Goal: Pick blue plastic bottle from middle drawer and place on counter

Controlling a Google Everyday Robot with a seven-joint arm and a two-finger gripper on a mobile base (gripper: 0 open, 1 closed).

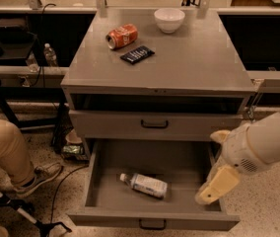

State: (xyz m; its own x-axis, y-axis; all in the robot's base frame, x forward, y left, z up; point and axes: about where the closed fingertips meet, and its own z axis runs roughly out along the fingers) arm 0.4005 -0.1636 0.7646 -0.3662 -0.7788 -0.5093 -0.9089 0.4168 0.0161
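The blue plastic bottle (145, 183) lies on its side in the open middle drawer (152, 214), white cap pointing left. My gripper (207, 167) is open and empty at the drawer's right side, above its right wall, to the right of the bottle and apart from it. Its lower cream finger (218, 184) hangs over the drawer's right front corner. The counter (189, 58) is the cabinet's flat grey top above.
On the counter lie a red soda can (121, 36), a dark flat packet (137, 55) and a white bowl (169, 19). The shallower drawer (155, 124) above is slightly open. A seated person's leg and shoe (12, 154) are at the left, near cables and a stand.
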